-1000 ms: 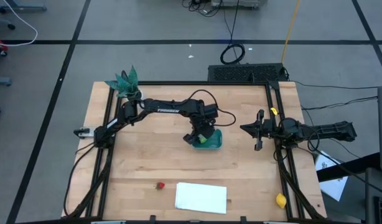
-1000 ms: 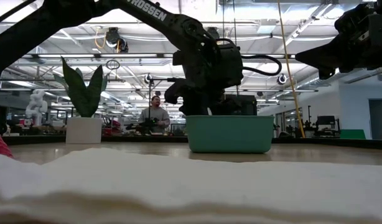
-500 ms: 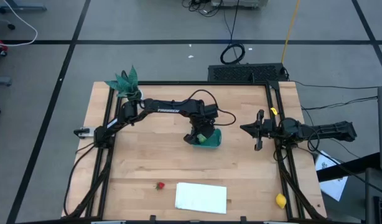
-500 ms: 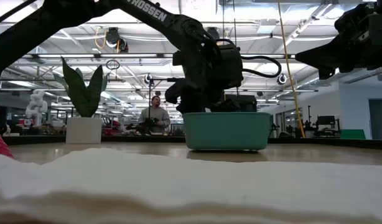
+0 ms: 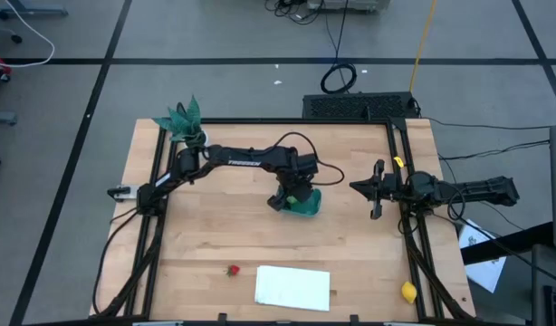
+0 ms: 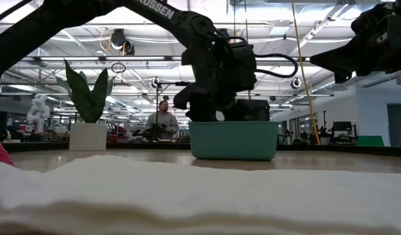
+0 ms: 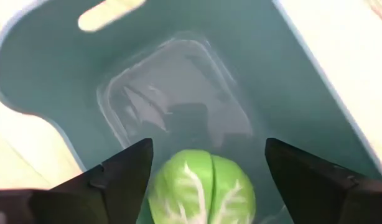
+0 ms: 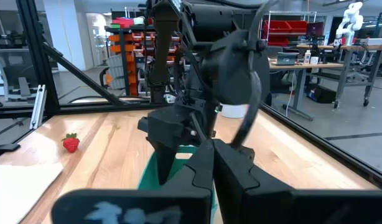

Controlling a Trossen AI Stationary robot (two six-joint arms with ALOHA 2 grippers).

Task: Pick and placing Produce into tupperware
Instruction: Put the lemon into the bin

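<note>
While it hangs over the tupperware (image 5: 305, 203) at the table's (image 5: 215, 235) centre, the left pincer (image 7: 206, 177) is spread, its fingers (image 7: 125, 174) flanking the light-green fruit (image 7: 201, 188) without touching it. That fruit sits inside the tub, between and just beyond the fingertips. From the left pincer, the strawberry (image 5: 232, 270) lies toward 7 o'clock near the table's front edge, beside the white sheet (image 5: 292, 287), and the lemon (image 5: 408, 292) toward 4 o'clock. At 3 o'clock, well apart, the right pincer (image 5: 376, 190) waits, pressed together.
</note>
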